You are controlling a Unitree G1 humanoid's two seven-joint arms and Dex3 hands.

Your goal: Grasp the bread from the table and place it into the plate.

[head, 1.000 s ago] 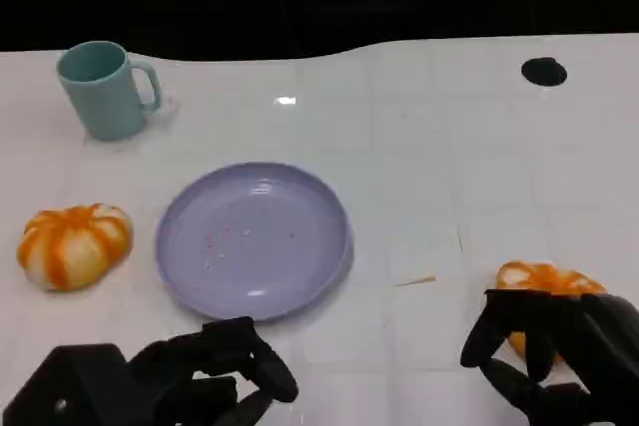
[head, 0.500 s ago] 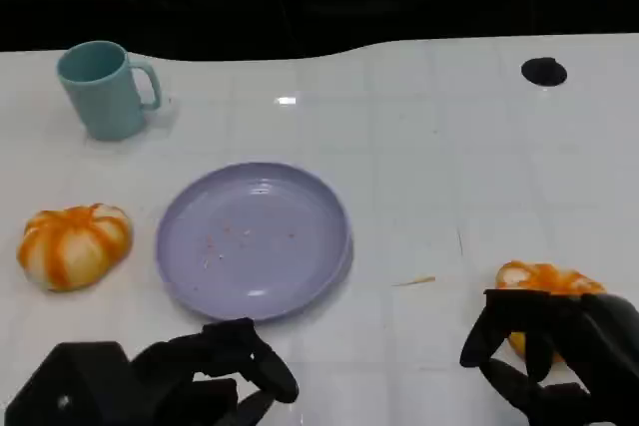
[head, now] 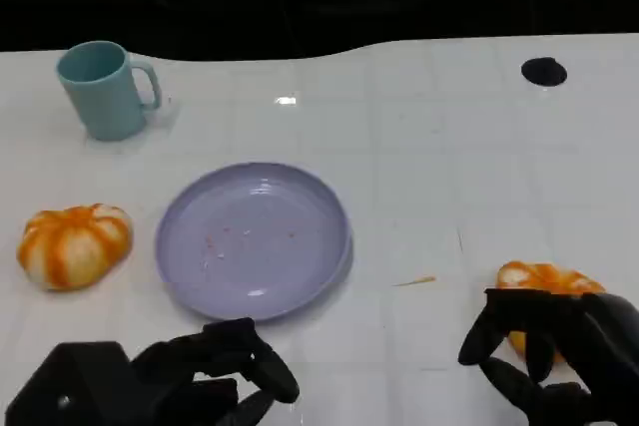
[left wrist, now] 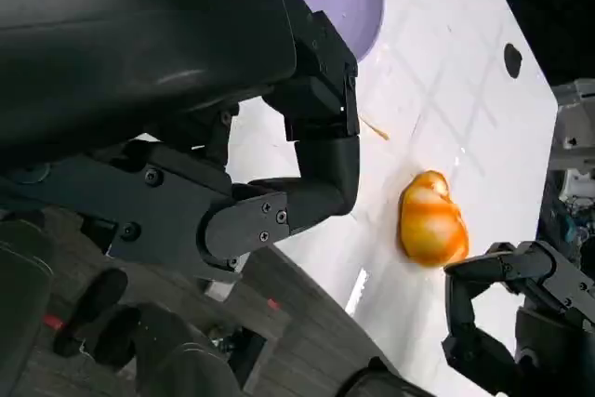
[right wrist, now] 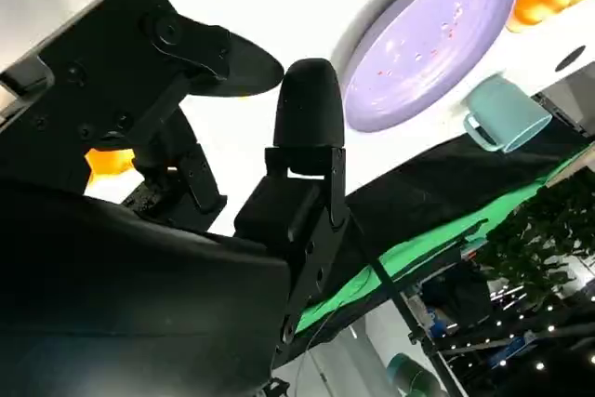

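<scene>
Orange-and-white glazed bread bun (head: pixel 544 281): on the white table (head: pixel 429 167), lower right, just beyond the right hand (head: pixel 559 351); fingers curled over its near edge, contact apparently not made. Round lavender plate (head: pixel 253 239): centre, empty. Second orange bun (head: pixel 73 244): left of plate. Teal mug (head: pixel 103 89): far left. Left hand (head: pixel 170 381): fingers loosely curled, holding nothing.

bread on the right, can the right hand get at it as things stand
Probably yes: the right hand hovers closed right over the near edge of that bread, with nothing else between them on the white table.
</scene>
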